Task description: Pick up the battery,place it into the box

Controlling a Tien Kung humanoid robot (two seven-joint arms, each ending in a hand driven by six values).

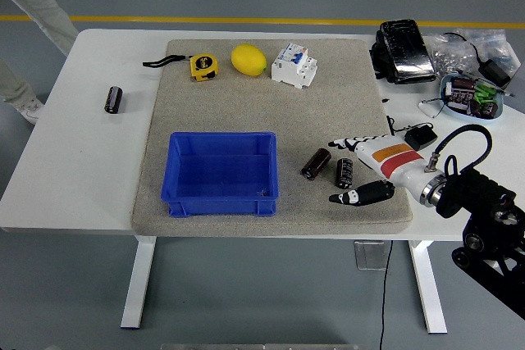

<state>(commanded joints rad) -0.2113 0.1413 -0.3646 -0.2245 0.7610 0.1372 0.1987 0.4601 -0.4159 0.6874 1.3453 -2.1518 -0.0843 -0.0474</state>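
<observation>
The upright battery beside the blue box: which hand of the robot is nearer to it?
Right. The right hand is spread open around the upright battery, its fingers just above it and the thumb below. The left hand is not in view.
</observation>
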